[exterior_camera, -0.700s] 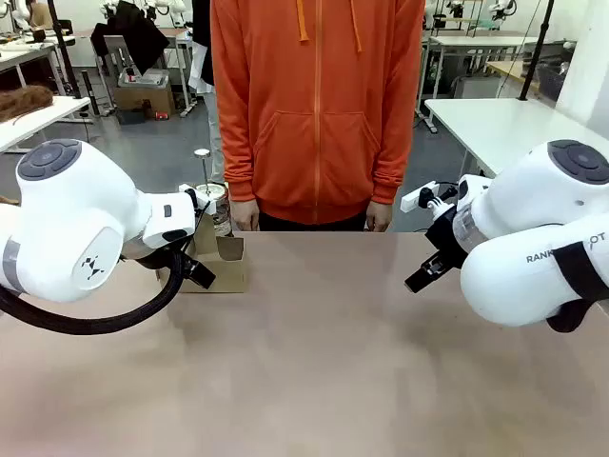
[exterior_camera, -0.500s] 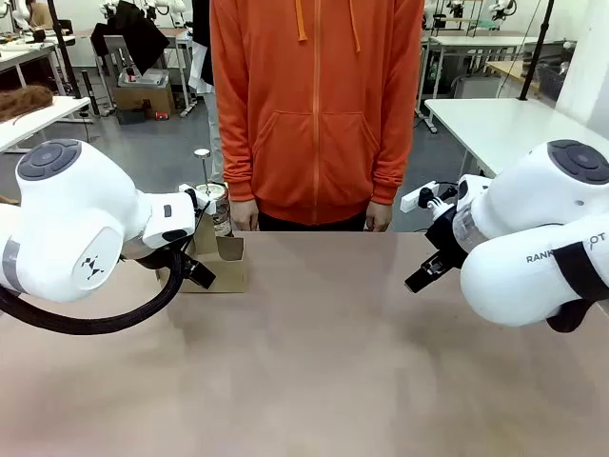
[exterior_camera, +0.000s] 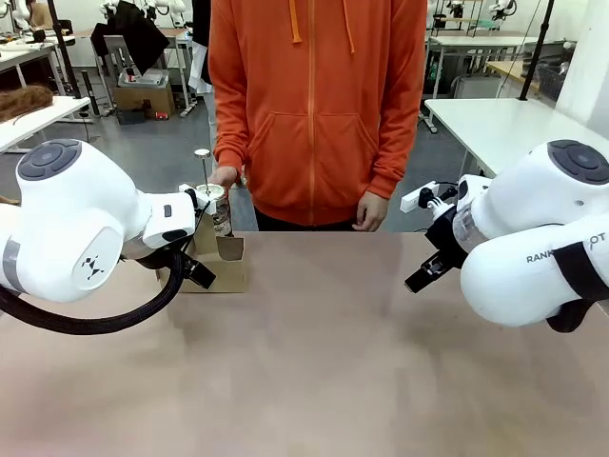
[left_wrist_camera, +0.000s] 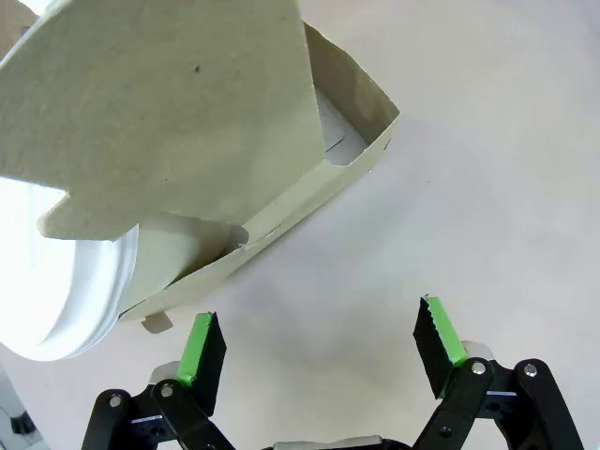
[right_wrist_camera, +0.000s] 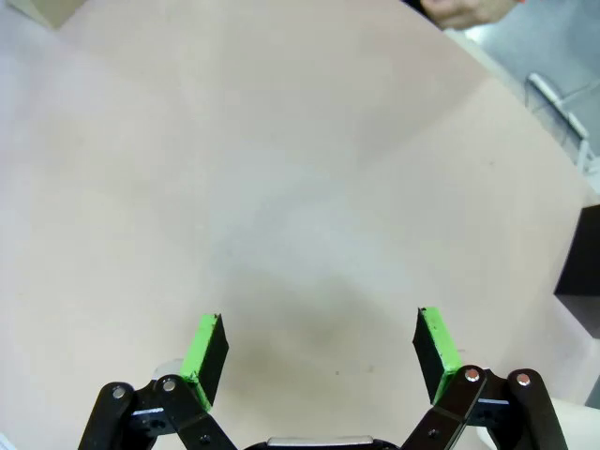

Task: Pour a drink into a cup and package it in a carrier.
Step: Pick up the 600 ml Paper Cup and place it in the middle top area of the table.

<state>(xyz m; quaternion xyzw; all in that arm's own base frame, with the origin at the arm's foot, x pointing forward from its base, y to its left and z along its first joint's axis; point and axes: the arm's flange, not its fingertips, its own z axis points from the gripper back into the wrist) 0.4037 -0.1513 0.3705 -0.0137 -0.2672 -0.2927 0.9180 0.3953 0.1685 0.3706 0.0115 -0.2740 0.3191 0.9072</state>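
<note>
The brown cardboard carrier (exterior_camera: 226,264) stands at the table's left, right in front of my left gripper (exterior_camera: 195,270). In the left wrist view the carrier (left_wrist_camera: 309,192) lies beyond my open left gripper (left_wrist_camera: 321,342), handle up, with the white lidded cup (left_wrist_camera: 56,281) seated in it. Behind the carrier stands a glass pot (exterior_camera: 220,215) with a metal lid and plunger rod. A person's hand (exterior_camera: 226,176) rests at that lid. The drink inside is too hidden to make out. My right gripper (exterior_camera: 424,275) hangs open over bare table (right_wrist_camera: 321,347), holding nothing.
The person in an orange hoodie stands at the far edge, the other hand (exterior_camera: 369,211) hanging near the table. A black box (right_wrist_camera: 581,267) sits at the edge of the right wrist view. The brown tabletop (exterior_camera: 324,362) between the arms is open.
The person's hand on the picture's left has risen from beside the body to the pot's lid, and the body has shifted slightly. Both arms are still.
</note>
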